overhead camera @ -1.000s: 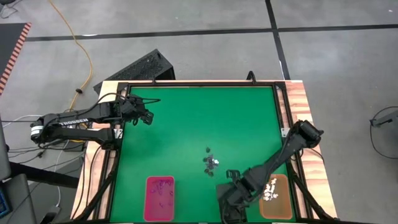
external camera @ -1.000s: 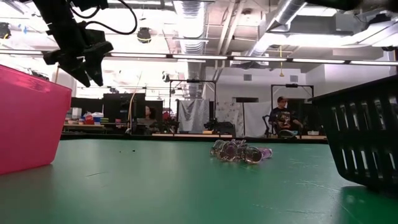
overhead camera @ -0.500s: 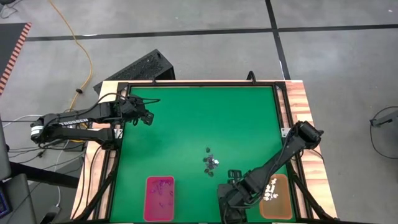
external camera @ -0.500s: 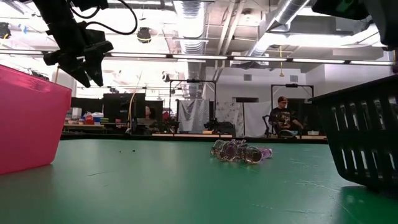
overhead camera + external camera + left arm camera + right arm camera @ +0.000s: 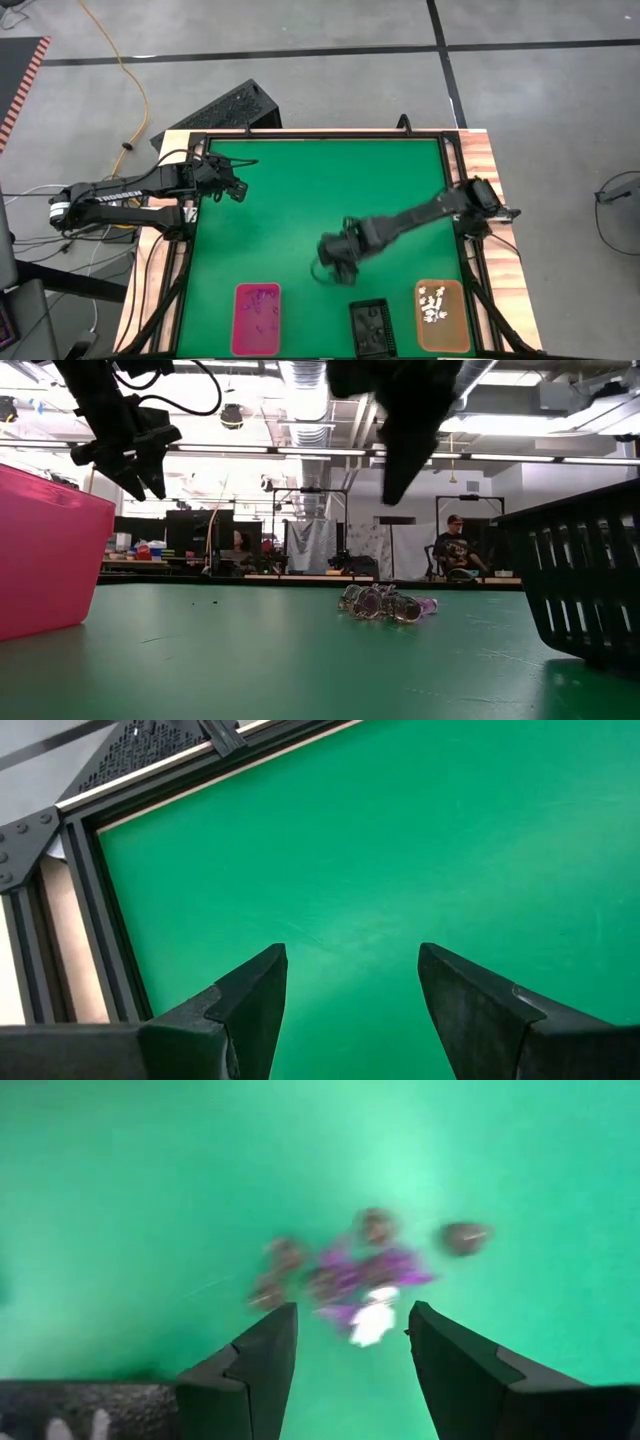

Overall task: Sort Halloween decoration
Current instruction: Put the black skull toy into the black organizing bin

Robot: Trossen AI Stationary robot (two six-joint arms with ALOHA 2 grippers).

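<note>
Moved: right gripper [image 5: 330,268] has been swung from the black tray [image 5: 369,326] at lower centre to above the pile, fingers apart, empty.
Left gripper [image 5: 238,188]: parked upper left, fingers apart.
Trays: pink tray [image 5: 256,318], orange tray [image 5: 440,316] — partly filled, smooth plastic; black one slatted.
Left: Halloween decoration [image 5: 352,1275] — tiny glossy purple, dark and white trinkets, mid-mat.

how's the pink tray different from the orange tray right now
The pink tray sits toward the left arm's side and holds purple trinkets; the orange tray sits toward the right arm's side and holds white trinkets. Both are rectangular and lie along the same table edge, flanking the black tray.
</note>
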